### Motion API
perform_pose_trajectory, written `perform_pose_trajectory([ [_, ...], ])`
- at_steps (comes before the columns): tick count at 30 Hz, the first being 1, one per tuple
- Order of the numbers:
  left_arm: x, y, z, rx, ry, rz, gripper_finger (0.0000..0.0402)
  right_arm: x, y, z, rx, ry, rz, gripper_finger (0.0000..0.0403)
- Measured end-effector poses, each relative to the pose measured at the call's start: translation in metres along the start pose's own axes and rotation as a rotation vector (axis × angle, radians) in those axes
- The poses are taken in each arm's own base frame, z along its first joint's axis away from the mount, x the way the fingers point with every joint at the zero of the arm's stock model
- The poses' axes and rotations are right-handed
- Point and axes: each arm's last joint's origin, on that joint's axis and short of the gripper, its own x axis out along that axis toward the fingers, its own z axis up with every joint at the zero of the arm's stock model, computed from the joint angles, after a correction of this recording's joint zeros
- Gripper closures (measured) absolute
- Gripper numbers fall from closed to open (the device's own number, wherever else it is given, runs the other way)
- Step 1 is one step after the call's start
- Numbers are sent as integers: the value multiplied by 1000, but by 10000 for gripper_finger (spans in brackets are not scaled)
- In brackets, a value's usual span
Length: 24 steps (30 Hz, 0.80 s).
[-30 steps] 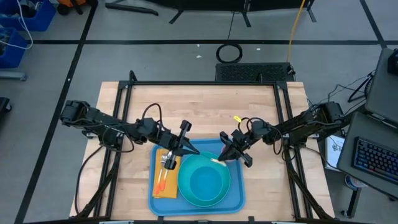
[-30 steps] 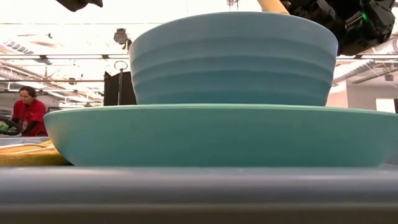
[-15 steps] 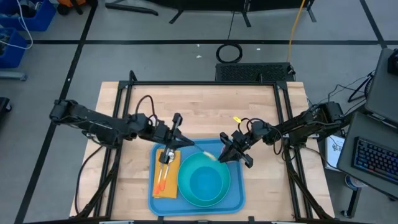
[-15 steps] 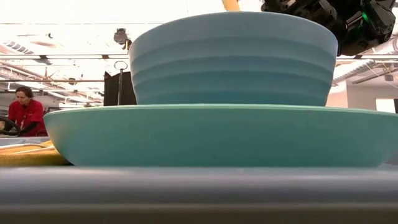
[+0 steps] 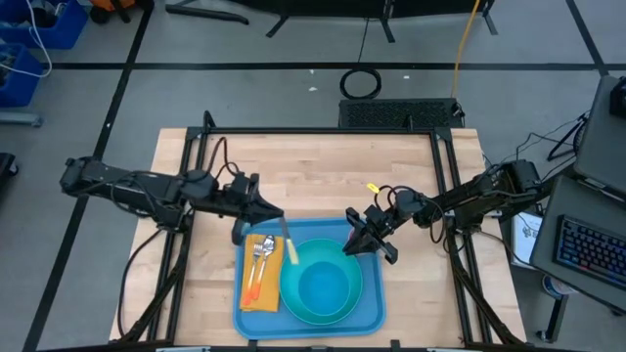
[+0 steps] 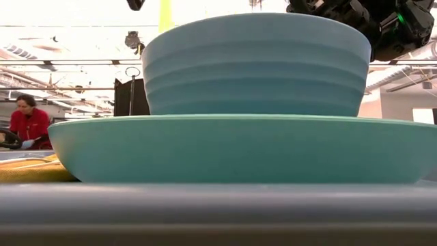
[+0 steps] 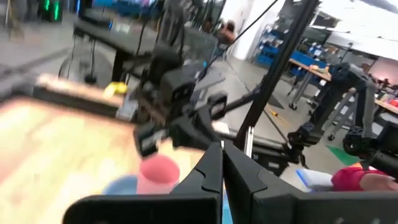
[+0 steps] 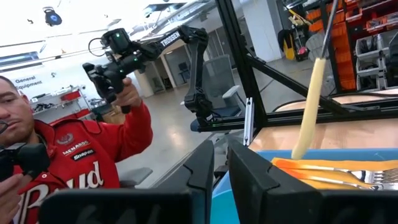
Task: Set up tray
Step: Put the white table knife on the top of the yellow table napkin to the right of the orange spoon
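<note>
Near the table's front edge the tray (image 5: 374, 315) is loaded with plate, bowl and napkin. A yellow-handled utensil (image 5: 288, 244) is pinched by the left gripper (image 5: 260, 209), apparently for placing; the right gripper (image 5: 358, 242), jaws narrowly parted, hovers empty.

Two dark fingers of the left gripper (image 7: 222, 163) are seen pressed together. Beyond the left gripper, the blurred right arm's dark gripper (image 7: 163, 127) is seen above a light wooden tabletop (image 7: 56, 140), near a round pink blur (image 7: 158, 174).
</note>
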Motion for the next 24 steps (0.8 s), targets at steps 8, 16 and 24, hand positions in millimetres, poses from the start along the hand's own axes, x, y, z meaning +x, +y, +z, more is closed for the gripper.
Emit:
perform_pose_trajectory([
  [8, -3, 6, -18, -165, 168, 110, 399, 0, 0, 0, 1, 2, -1, 367],
  [16, -6, -3, -34, -225, 270, 180, 399, 0, 0, 0, 2, 3, -2, 369],
  [24, -7, -2, -68, -306, 285, 229, 399, 0, 0, 0, 2, 3, -2, 369],
])
